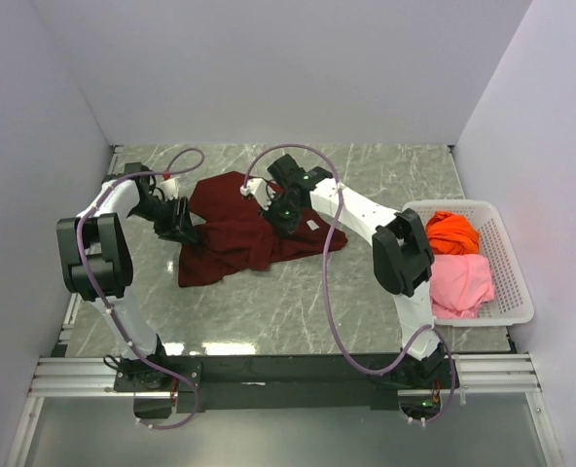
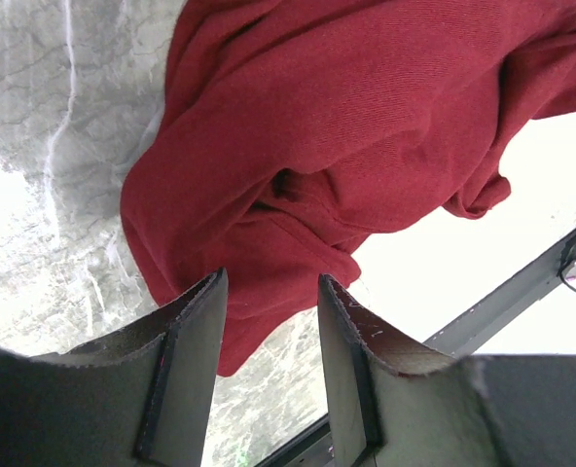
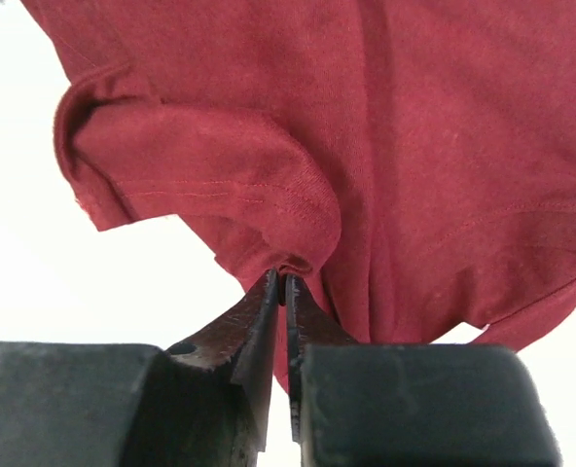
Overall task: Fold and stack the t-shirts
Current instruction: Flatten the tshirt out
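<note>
The dark maroon-red t-shirt [image 1: 237, 232] lies crumpled on the marble table [image 1: 298, 311]. My right gripper [image 3: 283, 276] is shut on a pinch of its cloth [image 3: 298, 156] near a sleeve hem, over the shirt's upper right part [image 1: 280, 209]. My left gripper [image 2: 269, 282] is open and empty, its jaws apart just over the shirt's left edge [image 2: 259, 233]; in the top view it [image 1: 181, 226] sits at the shirt's left side. The bright orange t-shirt [image 1: 451, 232] and the light pink t-shirt [image 1: 459, 282] lie bunched in the white basket [image 1: 512, 272].
The white perforated basket stands at the table's right edge by the right wall. White walls close in the left, back and right. A black rail [image 1: 298, 375] and metal frame run along the near edge by the arm bases.
</note>
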Motion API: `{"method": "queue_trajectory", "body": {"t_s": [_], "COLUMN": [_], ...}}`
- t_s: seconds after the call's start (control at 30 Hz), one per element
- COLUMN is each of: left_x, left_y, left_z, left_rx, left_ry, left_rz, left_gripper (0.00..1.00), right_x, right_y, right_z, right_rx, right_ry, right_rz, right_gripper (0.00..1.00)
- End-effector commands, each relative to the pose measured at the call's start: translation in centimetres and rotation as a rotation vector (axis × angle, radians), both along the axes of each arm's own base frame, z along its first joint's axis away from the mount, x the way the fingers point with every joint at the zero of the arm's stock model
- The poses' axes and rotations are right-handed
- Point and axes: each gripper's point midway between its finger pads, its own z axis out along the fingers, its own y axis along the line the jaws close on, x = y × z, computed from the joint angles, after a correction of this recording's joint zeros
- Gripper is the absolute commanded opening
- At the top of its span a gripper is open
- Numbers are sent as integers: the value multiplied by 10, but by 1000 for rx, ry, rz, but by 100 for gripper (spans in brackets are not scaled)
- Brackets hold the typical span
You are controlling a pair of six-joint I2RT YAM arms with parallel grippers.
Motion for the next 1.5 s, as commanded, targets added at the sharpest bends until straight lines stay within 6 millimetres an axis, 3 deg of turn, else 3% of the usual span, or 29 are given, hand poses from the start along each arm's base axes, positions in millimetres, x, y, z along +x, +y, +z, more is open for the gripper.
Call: {"method": "queue_trajectory", "body": {"t_s": [0.0, 0.2, 0.27, 0.3, 0.5, 0.53, 0.57, 0.63, 0.67, 0.73, 0.8, 0.83, 1.03, 1.17, 1.37, 1.47], "left_x": [8, 5, -1, -3, -33, -38, -48, -48, -55, -49, -56, -47, -52, -44, -63, -70], "left_y": [-1, -1, -3, -2, 1, 0, -4, -8, -20, -27, -43, -44, -69, -70, -83, -80], "left_z": [19, 18, 22, 24, 41, 40, 38, 33, 28, 22, 11, 9, -13, -26, -45, -49], "left_rx": [-25, -32, -56, -57, -15, -7, 3, 46, 57, 107, 126, 156, 198, 293, 327, 353], "left_ry": [-58, -55, -45, -60, -184, -199, -212, -264, -275, -334, -353, -396, -446, -476, -385, -361], "left_rz": [-12, -19, -31, -46, -175, -194, -214, -248, -292, -325, -374, -377, -466, -434, -463, -453], "left_gripper": [48, 48, 49, 50, 57, 58, 60, 60, 61, 61, 62, 62, 67, 66, 61, 61], "right_x": [8, 18, 22, 26, 36, 36, 36, 35, 34, 36, 38, 42, 46, 46, 47, 49], "right_y": [0, 4, 1, 2, -14, -14, -16, -23, -25, -32, -39, -46, -61, -64, -70, -75], "right_z": [4, 7, 4, 10, 30, 44, 48, 56, 59, 63, 62, 66, 67, 64, 55, 50], "right_rx": [10, 54, 57, 69, 140, 171, 182, 201, 206, 208, 210, 217, 217, 211, 194, 186], "right_ry": [-9, 32, 66, 64, 98, 81, 76, 66, 68, 68, 72, 66, 85, 92, 101, 107], "right_rz": [9, -39, -71, -79, -176, -184, -191, -211, -218, -243, -269, -294, -346, -361, -384, -398], "right_gripper": [13, 12, 7, 0, 0, 0, 0, 0, 0, 0, 0, 0, 0, 0, 0, 0]}}
